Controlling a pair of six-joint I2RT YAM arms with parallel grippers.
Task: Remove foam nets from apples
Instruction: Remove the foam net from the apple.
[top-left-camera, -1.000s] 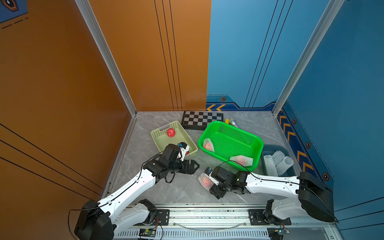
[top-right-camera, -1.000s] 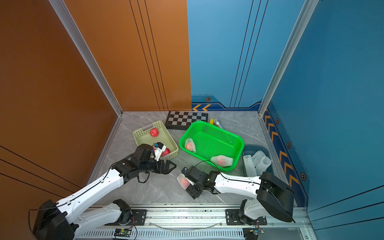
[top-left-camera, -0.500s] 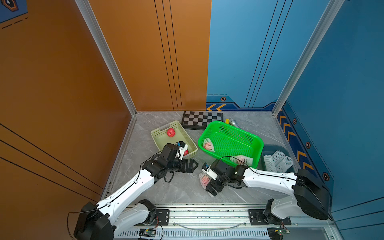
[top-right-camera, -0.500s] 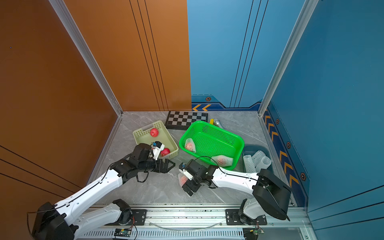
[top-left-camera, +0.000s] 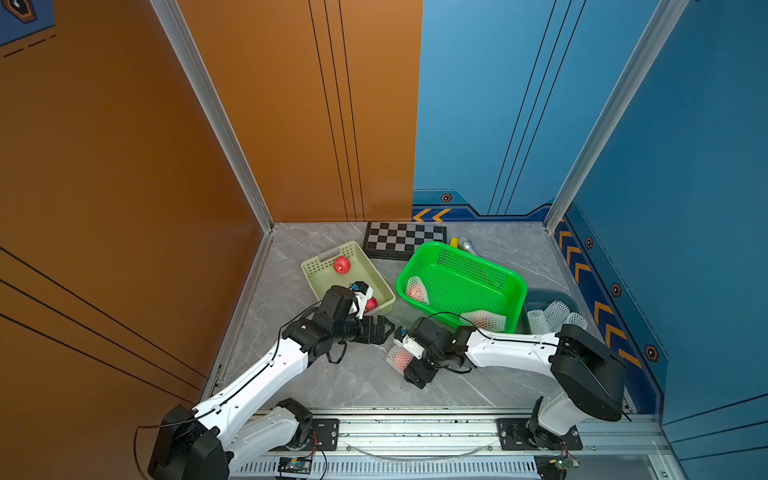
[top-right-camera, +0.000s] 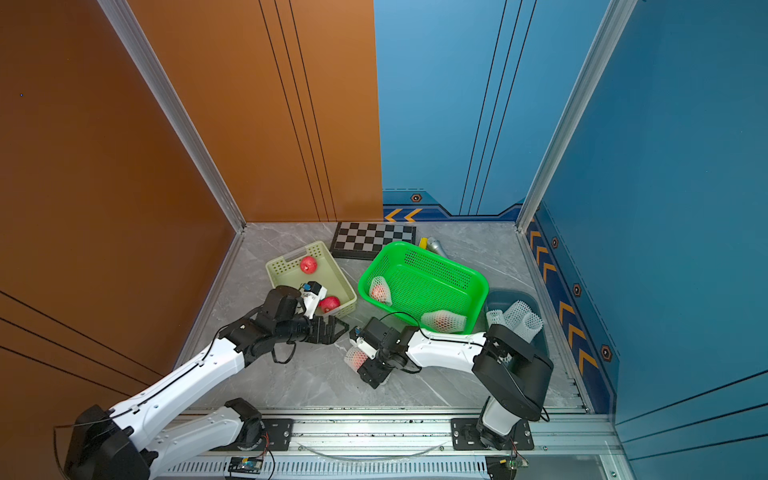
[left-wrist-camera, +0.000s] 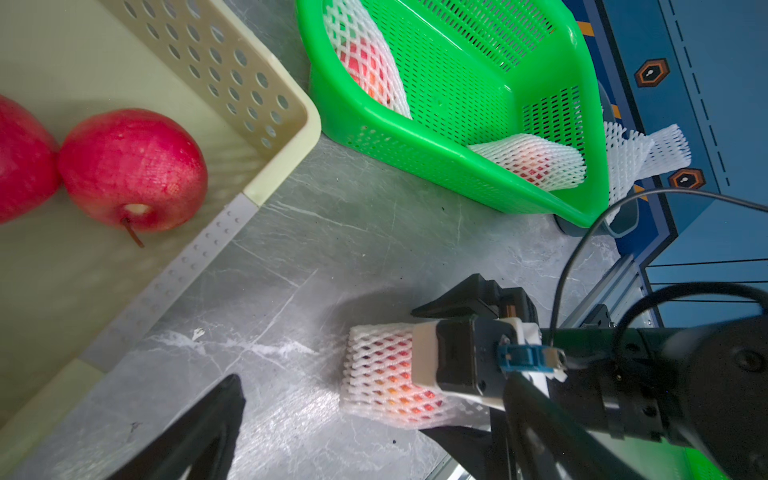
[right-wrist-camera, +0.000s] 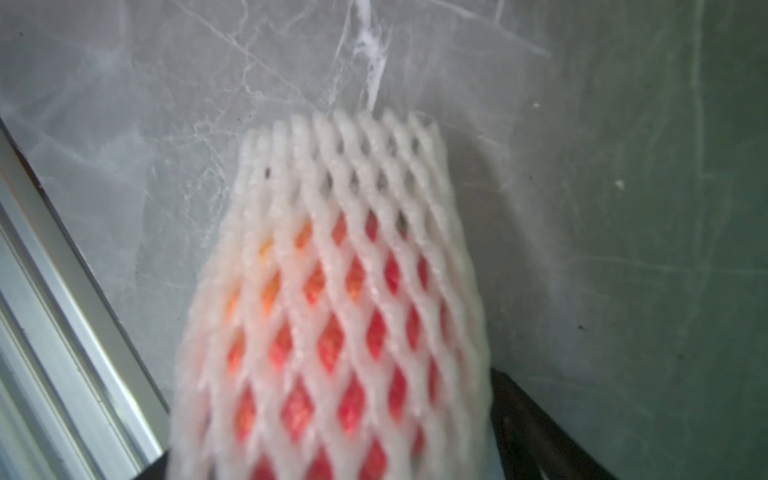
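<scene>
On the grey table lies an apple in a white foam net. My right gripper has its fingers on two sides of that net, closing but not yet shut on it. One dark finger touches the net's side. To its left, a short gap away, hovers my left gripper, open and empty, its fingers wide apart. Two more netted apples lie in the green basket. Bare red apples rest in the cream basket.
A dark blue bin at the right holds empty foam nets. A chessboard and a small yellow and silver object lie by the back wall. A metal rail runs along the table's front edge.
My right gripper has slid left around the netted apple and its jaws have widened a little. The left arm has hardly moved and stays open.
</scene>
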